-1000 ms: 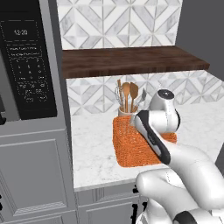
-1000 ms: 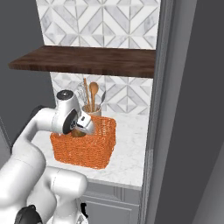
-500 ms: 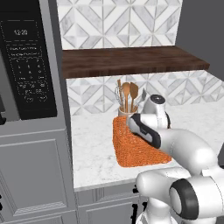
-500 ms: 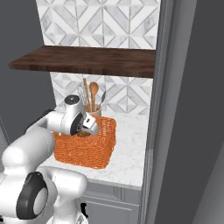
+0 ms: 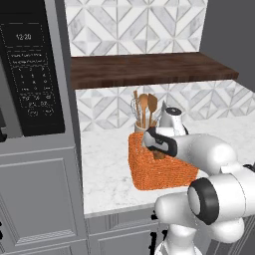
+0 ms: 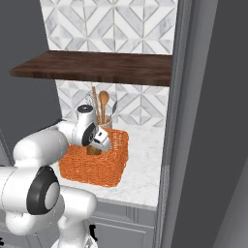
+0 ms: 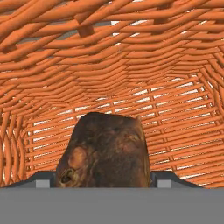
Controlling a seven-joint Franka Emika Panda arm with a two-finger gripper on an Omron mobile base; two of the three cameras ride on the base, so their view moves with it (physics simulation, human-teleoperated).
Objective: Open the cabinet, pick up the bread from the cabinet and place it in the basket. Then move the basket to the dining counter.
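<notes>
White marble-look worktop (image 5: 107, 174) under dark brown wooden shelf (image 5: 149, 69); bright orange woven wicker basket (image 5: 162, 172) on top. Gripper (image 6: 97, 145) inside, clamped around dark brown blocky bread (image 7: 107, 151).

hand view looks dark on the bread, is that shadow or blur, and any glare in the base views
Hand view: the bread is sharp but dim, shaded inside the basket, with light coming through the weave. Left base view: even, flat light, no glare on the microwave. Right base view: soft shade under the shelf, nothing blurred.
</notes>
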